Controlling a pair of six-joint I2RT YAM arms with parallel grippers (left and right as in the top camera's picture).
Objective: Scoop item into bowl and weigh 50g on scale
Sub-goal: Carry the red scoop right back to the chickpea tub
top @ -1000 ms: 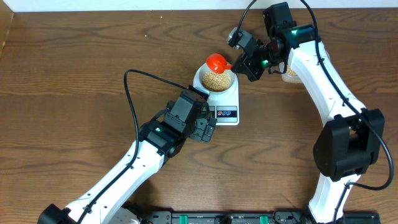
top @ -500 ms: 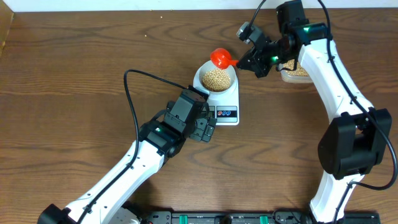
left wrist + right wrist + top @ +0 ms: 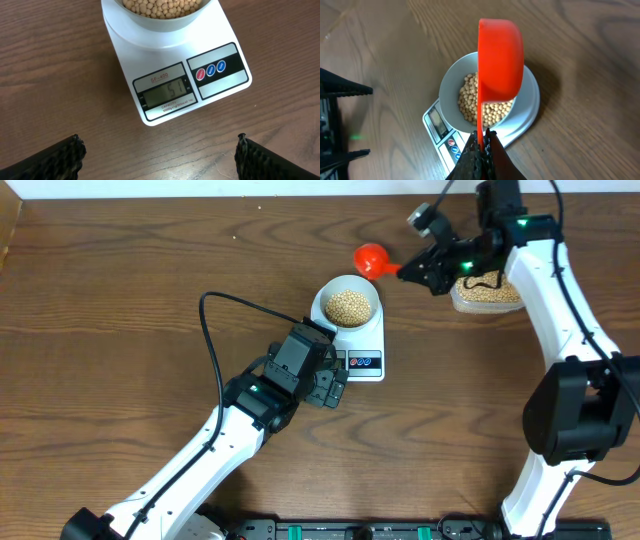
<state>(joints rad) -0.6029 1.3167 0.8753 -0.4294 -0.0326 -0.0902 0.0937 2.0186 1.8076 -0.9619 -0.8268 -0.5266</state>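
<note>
Your right claw (image 3: 412, 268) is clenched on the thin handle of the red scoop (image 3: 371, 258). In the right wrist view the two jaws pinch that handle at the bottom centre of the frame (image 3: 481, 146). The cup of the scoop (image 3: 500, 55) stands edge-on above them, so you cannot see whether any beans are left in it.

In the overhead view the scoop hangs up and to the right of the bowl (image 3: 322, 298), clear of its rim. The bowl sits on the scale (image 3: 365, 363) near the middle of the frame, holding a mound of beans (image 3: 349, 305). The clear tub (image 3: 487, 293) of stock lies at the upper right, under your right arm.

Your left claw (image 3: 159, 150) is released, its fingers spread wide at the lower corners of the left wrist view and touching nothing. Its camera looks straight at the display (image 3: 162, 93), which appears to read 51.

That looks like a hair over target. Hold the scoop away from the bowl and scale so nothing presses on them, and let the number settle. If you need exactly 50, go back in shallow and lift out only a few beans, reading from the left wrist view as you go. Carry the scoop level to the tub.
</note>
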